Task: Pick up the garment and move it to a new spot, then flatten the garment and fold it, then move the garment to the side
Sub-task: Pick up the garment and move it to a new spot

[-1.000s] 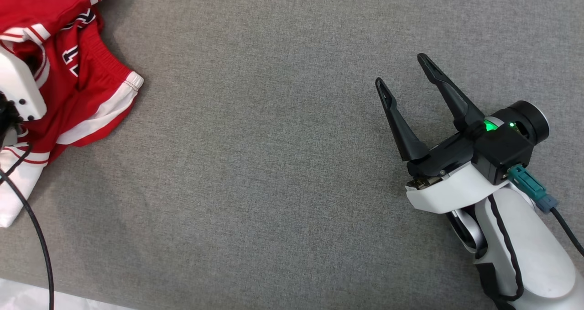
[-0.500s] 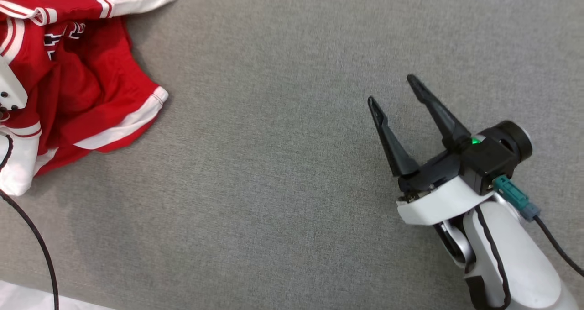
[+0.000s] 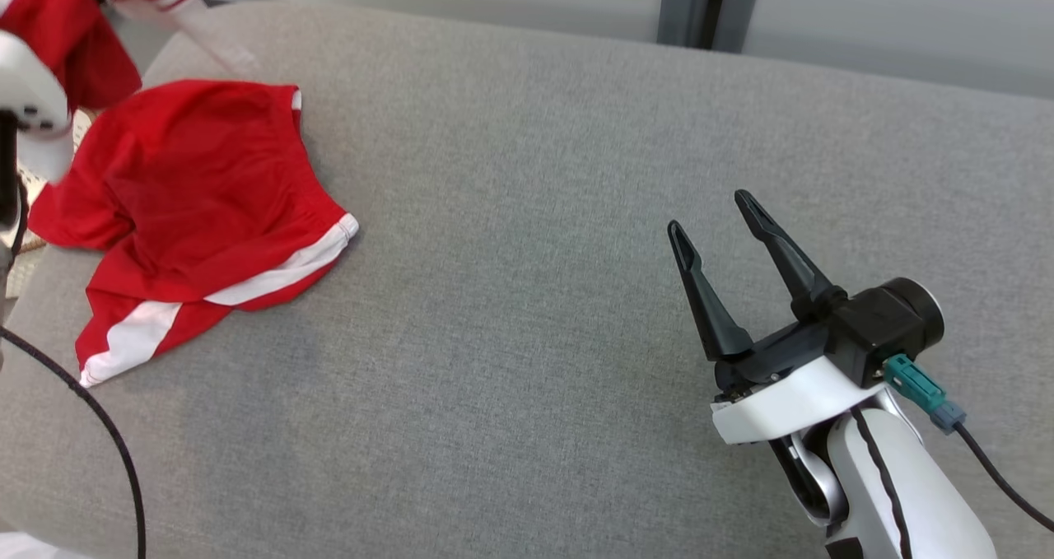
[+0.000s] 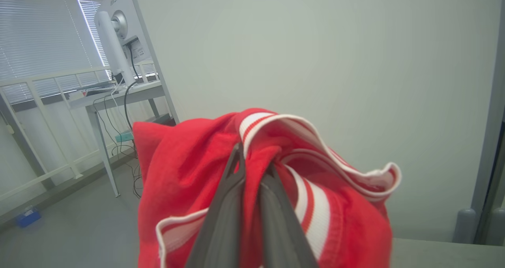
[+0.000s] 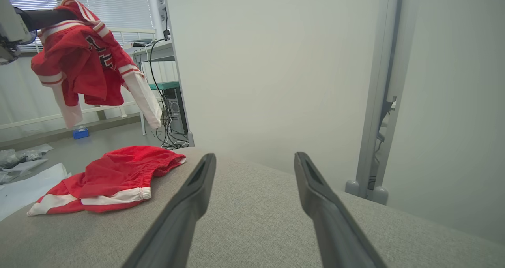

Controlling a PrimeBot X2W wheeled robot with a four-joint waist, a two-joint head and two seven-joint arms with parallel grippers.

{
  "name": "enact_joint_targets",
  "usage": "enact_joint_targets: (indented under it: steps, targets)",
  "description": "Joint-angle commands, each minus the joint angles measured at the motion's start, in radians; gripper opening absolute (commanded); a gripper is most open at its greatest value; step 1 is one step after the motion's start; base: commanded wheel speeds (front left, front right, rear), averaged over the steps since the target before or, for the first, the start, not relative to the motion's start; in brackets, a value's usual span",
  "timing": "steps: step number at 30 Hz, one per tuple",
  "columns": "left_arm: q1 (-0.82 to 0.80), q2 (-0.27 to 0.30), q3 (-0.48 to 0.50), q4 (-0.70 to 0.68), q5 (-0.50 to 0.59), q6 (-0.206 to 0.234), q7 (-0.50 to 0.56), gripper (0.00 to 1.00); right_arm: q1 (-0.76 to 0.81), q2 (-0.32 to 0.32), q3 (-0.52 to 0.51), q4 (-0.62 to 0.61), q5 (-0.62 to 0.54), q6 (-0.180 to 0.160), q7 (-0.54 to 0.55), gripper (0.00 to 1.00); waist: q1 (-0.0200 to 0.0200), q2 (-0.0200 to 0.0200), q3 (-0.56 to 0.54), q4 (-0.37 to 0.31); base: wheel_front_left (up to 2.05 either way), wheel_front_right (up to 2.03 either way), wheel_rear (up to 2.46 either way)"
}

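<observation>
The garment (image 4: 189, 189) is a red top with white sleeves and striped trim. My left gripper (image 4: 254, 157) is shut on a bunched fold of it near the striped edge. In the right wrist view the garment (image 5: 79, 62) hangs in the air, clear of the surface, with its white sleeves dangling. In the head view a piece of the garment (image 3: 58, 40) shows at the top left, beside the white body of my left arm. My right gripper (image 3: 708, 213) hovers over the grey surface at the right, open and holding nothing, its fingers (image 5: 185, 205) spread wide.
A pair of red shorts (image 3: 206, 188) with white bands lies crumpled at the left end of the grey padded surface (image 3: 527, 295). A black cable (image 3: 107, 435) crosses the lower left. Grey posts (image 3: 708, 7) stand behind the far edge. A desk (image 4: 118, 94) with a monitor stands beyond.
The head camera has tilted up, so the far edge now shows. My left gripper has lifted the top off the surface, leaving the shorts lying there. The right gripper stays open.
</observation>
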Motion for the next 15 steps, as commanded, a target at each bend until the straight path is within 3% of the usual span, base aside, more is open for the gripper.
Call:
enact_joint_targets:
  steps: [1, 7, 15]
  targets:
    - [-0.004, 0.001, 0.015, -0.074, 0.013, 0.015, -0.007, 0.0, 0.019, 0.0, -0.014, 0.003, 0.005, 0.0, -0.003, 1.0, 0.0, 0.0, -0.041, -0.007, 0.0, 0.0, 0.0]
    - [0.104, -0.037, 0.031, -0.279, 0.032, -0.001, -0.006, 0.0, 0.051, 0.012, -0.055, 0.002, -0.005, 0.0, -0.003, 1.0, 0.0, 0.0, -0.117, -0.042, 0.0, 0.0, 0.0]
    - [0.213, -0.121, -0.04, -0.402, 0.047, -0.031, -0.004, 0.0, 0.092, 0.018, -0.128, -0.009, -0.009, 0.0, -0.003, 1.0, 0.0, 0.0, -0.169, -0.116, 0.0, 0.0, 0.0]
